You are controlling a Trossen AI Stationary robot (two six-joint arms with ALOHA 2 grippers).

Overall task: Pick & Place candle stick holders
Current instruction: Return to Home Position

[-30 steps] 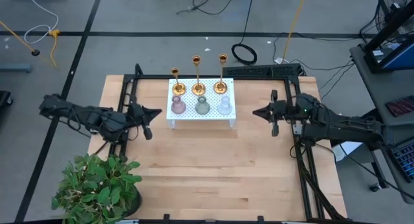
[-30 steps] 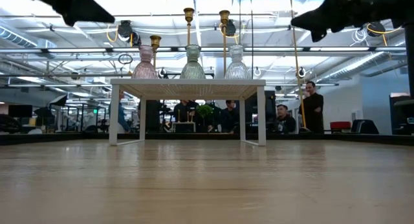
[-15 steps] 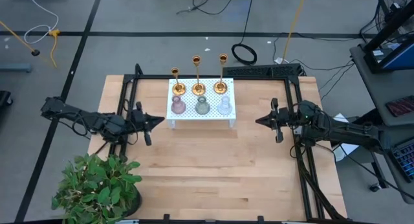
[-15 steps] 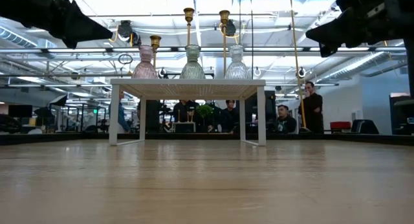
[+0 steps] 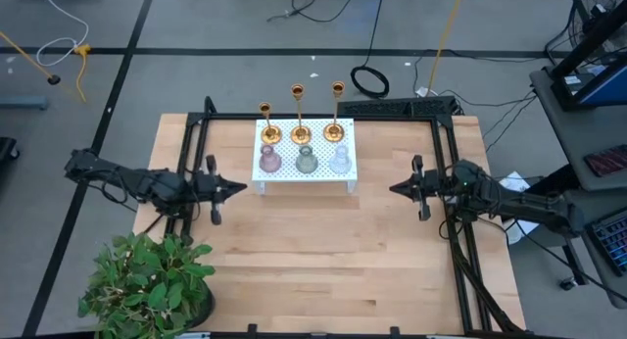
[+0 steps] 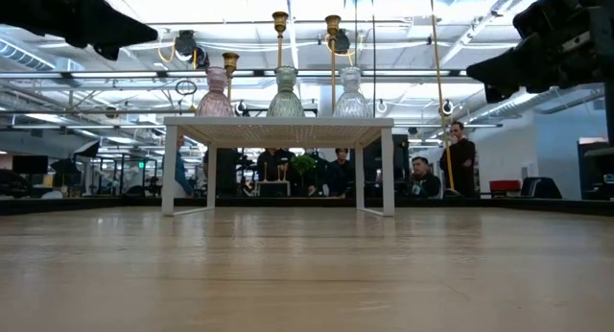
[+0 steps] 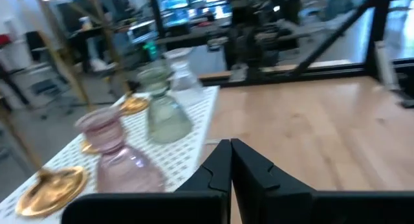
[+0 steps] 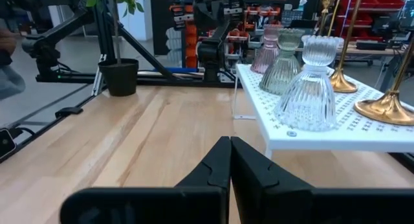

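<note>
Standing near the far edge of a wooden table (image 5: pixel 323 261), a small white perforated shelf (image 5: pixel 305 179) holds all six candle stick holders in two rows. The front row is glass: the pink glass holder (image 5: pixel 269 162) toward the left arm's side, the green glass holder (image 5: pixel 306 162) in the middle, and the clear glass holder (image 5: pixel 340 161) toward the right arm's side. Each is upright, near its neighbour but not touching it. Behind them runs the gold row, with the first gold holder (image 5: pixel 270 133) behind the pink, the second gold holder (image 5: pixel 301 133) behind the green and the third gold holder (image 5: pixel 334 132) behind the clear, all with thin stems upright.

The left gripper (image 5: pixel 242 189) hovers above the table just beside the shelf's left end, pointing toward it — its fingers (image 7: pixel 217 166) are pressed together with nothing between them. The right gripper (image 5: pixel 392 190) hovers off the shelf's right end, farther from it, pointing inward; its fingers (image 8: pixel 217 162) are likewise closed on nothing. Neither gripper touches the shelf or any holder.

A leafy potted plant (image 5: pixel 147 280) sits at the table's near left corner. From table height, people (image 6: pixel 460 159) are visible in the room beyond.
</note>
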